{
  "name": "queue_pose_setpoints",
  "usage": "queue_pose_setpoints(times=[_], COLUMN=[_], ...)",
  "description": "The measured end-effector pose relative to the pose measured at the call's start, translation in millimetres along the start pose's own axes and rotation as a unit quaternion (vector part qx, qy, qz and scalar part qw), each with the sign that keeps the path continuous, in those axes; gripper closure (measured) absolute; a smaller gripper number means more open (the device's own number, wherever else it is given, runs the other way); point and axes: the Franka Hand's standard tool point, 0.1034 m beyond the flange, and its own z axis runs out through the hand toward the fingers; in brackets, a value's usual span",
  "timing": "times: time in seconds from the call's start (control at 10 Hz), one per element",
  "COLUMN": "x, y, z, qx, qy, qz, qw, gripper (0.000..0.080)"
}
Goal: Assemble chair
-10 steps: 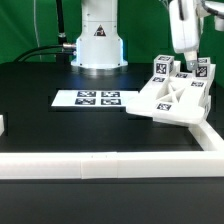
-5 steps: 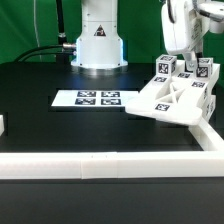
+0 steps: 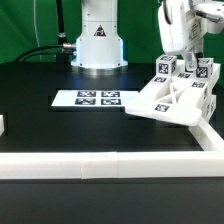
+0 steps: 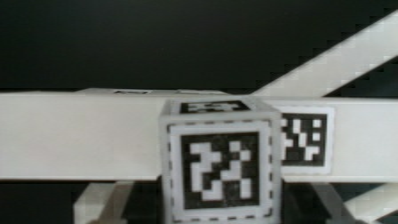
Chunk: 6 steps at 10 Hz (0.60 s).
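Exterior view: end effector [image 3: 178, 58] above chair [image 3: 175, 95].

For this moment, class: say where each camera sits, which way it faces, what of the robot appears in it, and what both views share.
Exterior view: off the arm, low at the table's edge behind the border rail, looking across the marker board to the robot's base; the gripper hangs over the chair at that view's right.
Wrist view: on the wrist, looking close at a tagged post of the chair; the gripper's fingers show at the bottom.
Shared: the chair's tagged posts and cross-brace.
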Motion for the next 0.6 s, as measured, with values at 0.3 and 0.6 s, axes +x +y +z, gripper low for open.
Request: queue_pose_setpoints(times=[0.3, 0.6], x=[2.7, 0.7], y=[-4.5, -12.5], z=[-2.1, -8.1], qx=[0.001, 0.001], qy=[-0.001, -0.005], qz=[-0.051, -0.215], qw=[0.999, 0.977], gripper=[0.0217, 0.0154])
